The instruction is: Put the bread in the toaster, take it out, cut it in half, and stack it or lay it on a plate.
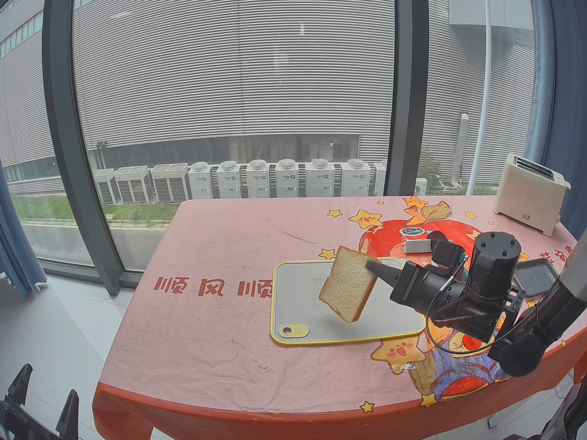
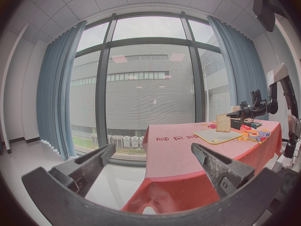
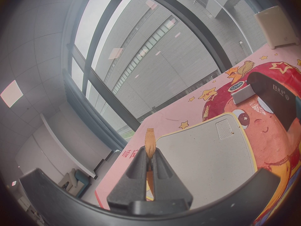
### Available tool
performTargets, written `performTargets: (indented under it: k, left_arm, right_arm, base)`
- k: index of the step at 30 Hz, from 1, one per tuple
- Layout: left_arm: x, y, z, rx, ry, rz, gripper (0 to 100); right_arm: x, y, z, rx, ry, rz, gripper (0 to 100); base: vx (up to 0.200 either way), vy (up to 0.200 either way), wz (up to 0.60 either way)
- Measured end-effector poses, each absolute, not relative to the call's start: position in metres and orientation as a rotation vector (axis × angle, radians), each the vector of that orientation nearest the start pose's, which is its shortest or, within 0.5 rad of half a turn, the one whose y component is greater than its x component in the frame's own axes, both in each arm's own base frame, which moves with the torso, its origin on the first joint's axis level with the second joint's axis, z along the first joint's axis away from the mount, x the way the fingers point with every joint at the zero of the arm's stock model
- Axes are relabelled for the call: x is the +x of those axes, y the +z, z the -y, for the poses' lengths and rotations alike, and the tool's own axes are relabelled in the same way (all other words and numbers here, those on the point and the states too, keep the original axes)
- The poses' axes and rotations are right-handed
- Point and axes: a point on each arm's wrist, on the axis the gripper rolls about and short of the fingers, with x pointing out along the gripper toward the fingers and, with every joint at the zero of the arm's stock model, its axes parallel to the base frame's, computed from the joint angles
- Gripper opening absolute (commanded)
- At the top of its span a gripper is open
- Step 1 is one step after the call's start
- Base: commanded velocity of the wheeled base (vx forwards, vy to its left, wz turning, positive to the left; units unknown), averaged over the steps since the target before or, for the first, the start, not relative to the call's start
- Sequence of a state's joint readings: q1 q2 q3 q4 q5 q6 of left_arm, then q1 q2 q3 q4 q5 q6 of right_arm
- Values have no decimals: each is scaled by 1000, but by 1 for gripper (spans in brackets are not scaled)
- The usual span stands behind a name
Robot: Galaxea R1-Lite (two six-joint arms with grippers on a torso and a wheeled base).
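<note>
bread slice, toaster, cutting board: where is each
bread slice [image 1: 348, 283], head view, centre of its broad face
toaster [image 1: 527, 195], head view, its front wall
cutting board [image 1: 298, 294], head view, bare left part

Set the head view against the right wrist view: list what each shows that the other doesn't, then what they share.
Head view: the bread slice's broad face, tilted above the cutting board; the board's yellow hanging tab; the left pincer off the table's near left corner.
Right wrist view: the slice edge-on, clamped between the right pincer's fingers, and the ceiling.
Both: bread, board, right pincer, the toaster at the table's far right, and the knife beyond the board.
</note>
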State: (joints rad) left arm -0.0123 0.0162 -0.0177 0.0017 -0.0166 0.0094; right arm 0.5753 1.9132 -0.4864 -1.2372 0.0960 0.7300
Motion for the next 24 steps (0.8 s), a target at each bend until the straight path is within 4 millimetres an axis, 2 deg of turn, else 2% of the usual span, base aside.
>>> performTargets:
  k: [24]
  left_arm:
    - [-23, 81, 0, 9, -29, 0, 100]
  right_arm:
    - [258, 88, -173, 628, 549, -444, 0]
  base:
    - [0, 0, 0]
